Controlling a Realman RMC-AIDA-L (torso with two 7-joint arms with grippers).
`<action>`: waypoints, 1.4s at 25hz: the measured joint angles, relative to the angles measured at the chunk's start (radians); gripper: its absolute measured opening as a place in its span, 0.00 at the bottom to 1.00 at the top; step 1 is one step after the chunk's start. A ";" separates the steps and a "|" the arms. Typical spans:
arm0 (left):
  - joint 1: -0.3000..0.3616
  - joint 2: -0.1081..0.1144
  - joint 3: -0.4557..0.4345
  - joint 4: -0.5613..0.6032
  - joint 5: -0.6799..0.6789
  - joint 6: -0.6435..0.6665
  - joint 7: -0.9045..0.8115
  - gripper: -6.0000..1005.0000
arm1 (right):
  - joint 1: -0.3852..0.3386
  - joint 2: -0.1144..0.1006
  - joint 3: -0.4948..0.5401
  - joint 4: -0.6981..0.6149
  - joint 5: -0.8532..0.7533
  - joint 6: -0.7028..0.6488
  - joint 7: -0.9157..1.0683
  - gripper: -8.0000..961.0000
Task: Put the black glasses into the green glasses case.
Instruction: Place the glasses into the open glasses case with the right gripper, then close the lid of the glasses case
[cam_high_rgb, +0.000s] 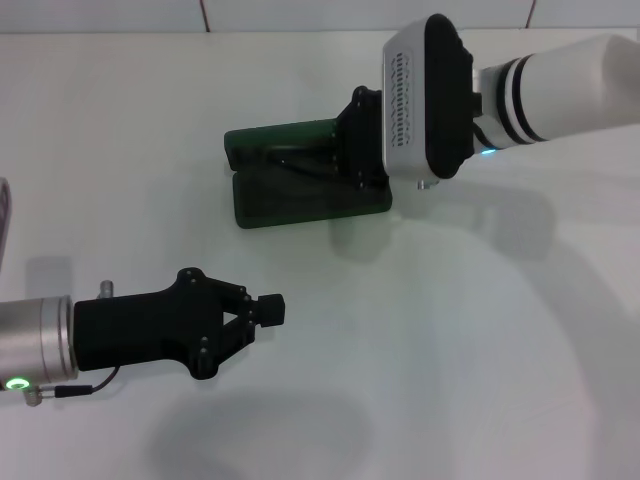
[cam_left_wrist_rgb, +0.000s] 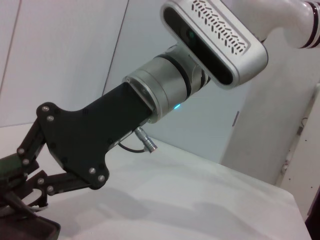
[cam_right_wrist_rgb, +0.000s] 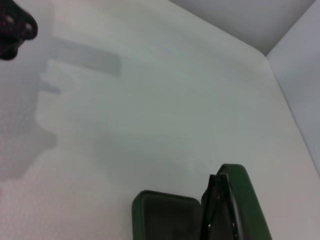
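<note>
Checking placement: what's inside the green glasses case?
The green glasses case lies open on the table. Thin black bars, likely the black glasses, show inside. The right claw covers the rest. Left claw sits apart.

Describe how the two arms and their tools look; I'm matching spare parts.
Both tools are matte black linkages with visible screws. The left tool sits on a silver cuff with a green light and thin cable. The right tool follows a silver cuff and blue light, beneath a white-and-black vented camera box on a white, black-ringed arm.
</note>
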 joint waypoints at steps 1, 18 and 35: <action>0.000 0.000 0.000 0.000 0.000 0.000 0.000 0.02 | 0.000 0.000 -0.012 0.000 0.000 0.012 0.000 0.15; -0.006 -0.001 0.000 0.000 -0.001 0.000 0.000 0.02 | -0.001 0.000 -0.059 -0.008 0.018 0.059 0.005 0.15; -0.006 -0.001 0.000 0.000 0.000 0.004 -0.005 0.02 | -0.054 -0.001 -0.023 -0.074 0.018 0.041 0.014 0.15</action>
